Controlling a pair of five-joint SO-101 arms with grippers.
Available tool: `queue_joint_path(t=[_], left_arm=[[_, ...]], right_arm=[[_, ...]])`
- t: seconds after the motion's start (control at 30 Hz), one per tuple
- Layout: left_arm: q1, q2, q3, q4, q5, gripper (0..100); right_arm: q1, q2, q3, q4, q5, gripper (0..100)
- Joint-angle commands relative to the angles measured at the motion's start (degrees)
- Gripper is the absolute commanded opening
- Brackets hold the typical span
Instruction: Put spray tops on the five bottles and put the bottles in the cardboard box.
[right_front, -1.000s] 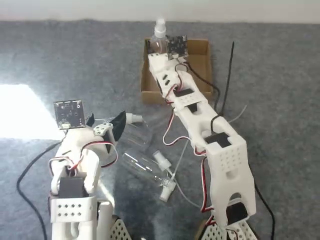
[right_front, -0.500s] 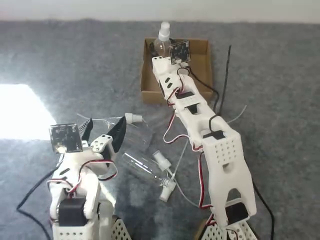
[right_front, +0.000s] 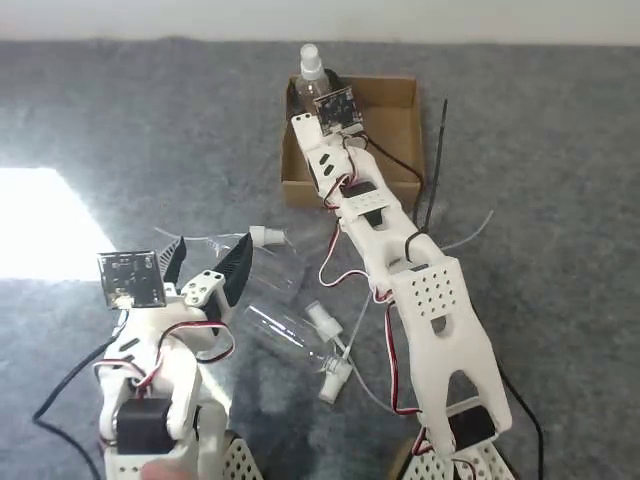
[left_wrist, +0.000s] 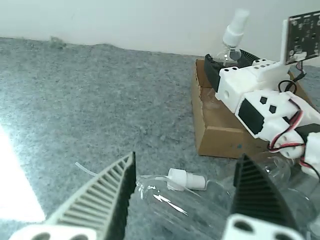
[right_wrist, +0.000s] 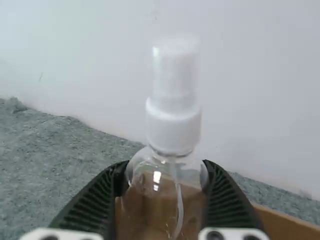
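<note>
My right gripper (right_front: 311, 92) is shut on an upright clear bottle (right_front: 312, 72) with a white spray top (right_wrist: 172, 107), held at the far left corner of the cardboard box (right_front: 300, 190). In the right wrist view the bottle (right_wrist: 167, 187) sits between the black fingers (right_wrist: 97, 200). My left gripper (right_front: 205, 252) stands open near the table's front, just above a clear bottle (right_front: 268, 262) that lies on its side with a spray top (left_wrist: 186, 179) loose beside it. A second uncapped bottle (right_front: 288, 332) lies closer to the arm bases. From the left wrist I see the box (left_wrist: 220, 135) and the held bottle (left_wrist: 233, 34).
A loose white spray top (right_front: 336, 378) with its thin tube lies on the grey carpet between the arm bases. The right arm (right_front: 400, 260) stretches from the front edge to the box. A black cable (right_front: 434, 160) runs beside the box's right wall.
The left arm moved only a little and its gripper now shows spread open. The right gripper shifted slightly left with the bottle, over the box's far left corner.
</note>
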Motion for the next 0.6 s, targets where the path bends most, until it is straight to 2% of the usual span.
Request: queue_joint_path(t=[0.0, 0.27, 0.47, 0.57], left_arm=[[0.0, -1.14, -0.84, 0.09, 0.53, 29], [0.0, -1.14, -0.84, 0.0, 0.53, 29], [0.09, -1.14, -0.84, 0.0, 0.53, 29], [0.09, -1.14, -0.84, 0.0, 0.53, 29]], right_arm=[[-2.33, -0.84, -4.4, -1.63, 0.97, 8.4], [-2.42, -0.75, -4.66, -1.19, 1.05, 8.9], [-2.33, -1.98, -2.02, -1.1, 1.05, 18.5], [-2.33, -4.88, 2.11, -1.1, 1.05, 19.1]])
